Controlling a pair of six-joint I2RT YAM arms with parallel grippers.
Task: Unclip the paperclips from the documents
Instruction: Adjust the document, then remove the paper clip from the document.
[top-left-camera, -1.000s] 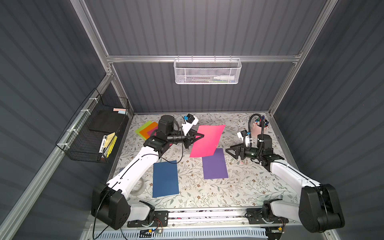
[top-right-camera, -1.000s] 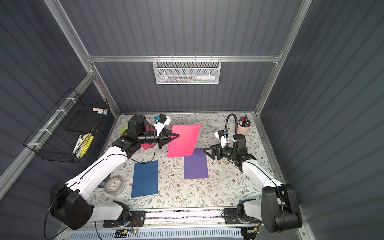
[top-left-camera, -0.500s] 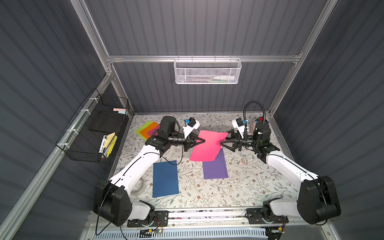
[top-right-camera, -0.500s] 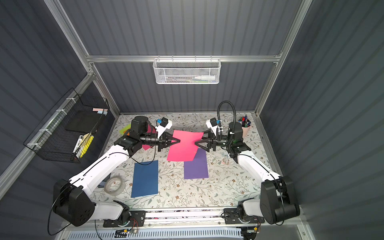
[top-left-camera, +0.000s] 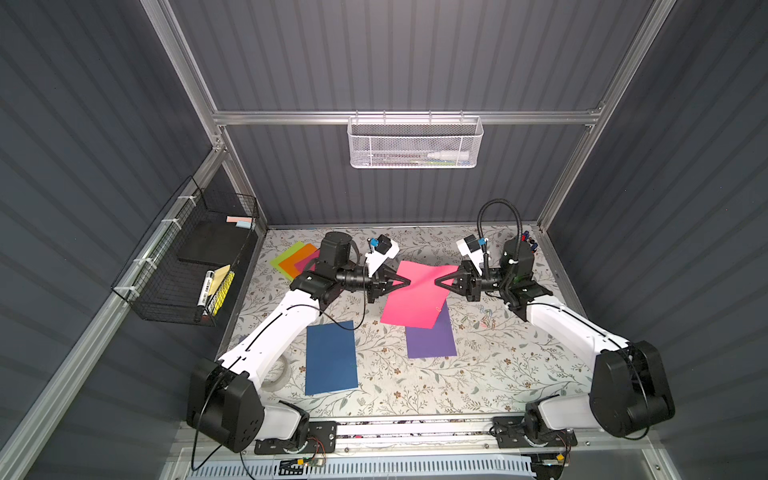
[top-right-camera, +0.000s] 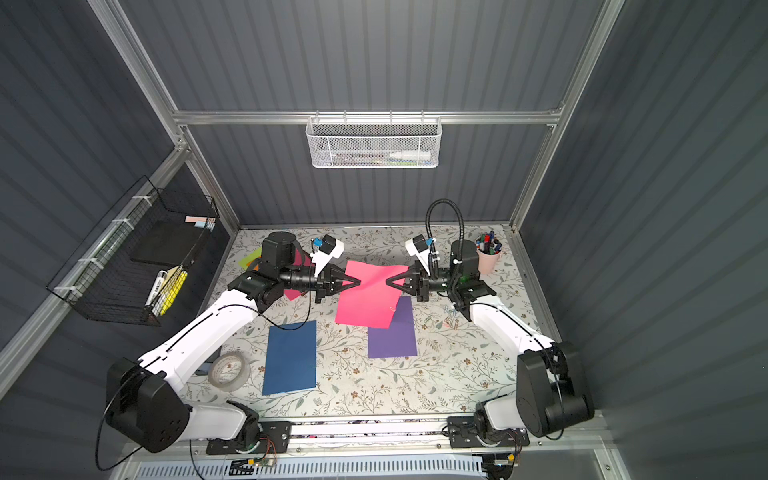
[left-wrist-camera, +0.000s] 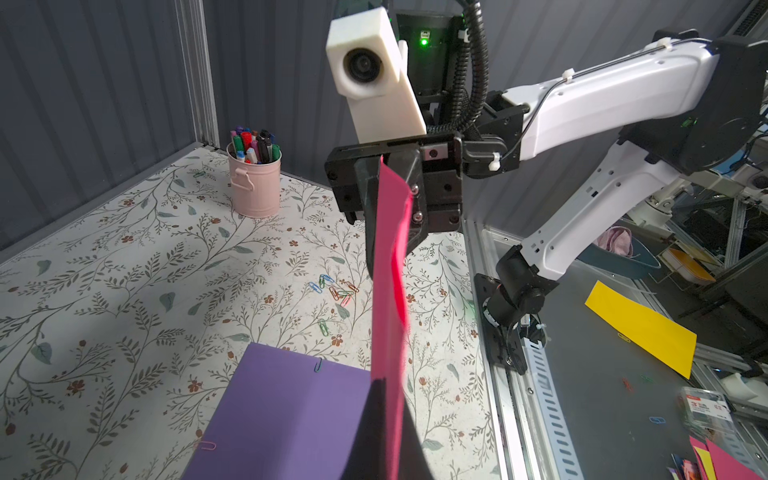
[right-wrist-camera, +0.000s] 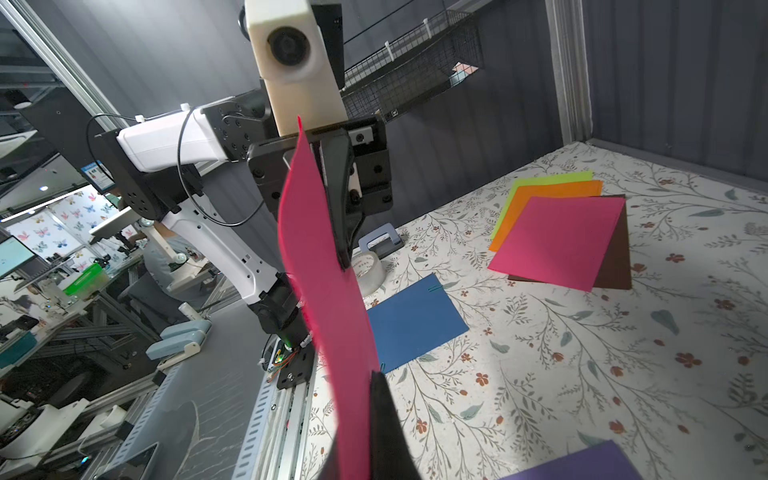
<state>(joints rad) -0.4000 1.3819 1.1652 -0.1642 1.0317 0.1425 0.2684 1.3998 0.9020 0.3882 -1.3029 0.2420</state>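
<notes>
Document (top-left-camera: 415, 303), pink, gripped by left tool (top-left-camera: 409, 282), right tool (top-left-camera: 435, 281)

The pink sheet (top-left-camera: 415, 299) at frame centre is matt paper; the white basket (top-left-camera: 415, 145) above is metal mesh; the floral table cover (top-left-camera: 498, 374) looks smooth.

A table (top-left-camera: 478, 382) with a floral pattern is shown in both top views. A navy blue sheet (top-left-camera: 331, 357) and a purple sheet (top-left-camera: 432, 343) are laid flat on it, apart from each other. At the far left, a lime sheet (right-wrist-camera: 544, 179), an orange sheet (right-wrist-camera: 540, 192) and a brown sheet (right-wrist-camera: 617, 266) are overlapped, with a magenta sheet (right-wrist-camera: 557, 241) on top. Loose paperclips (top-left-camera: 484, 316) are scattered at the right. A pink cup (top-right-camera: 488, 259) of markers is placed in the far right corner, and a tape roll (top-right-camera: 228, 371) at the near left.
</notes>
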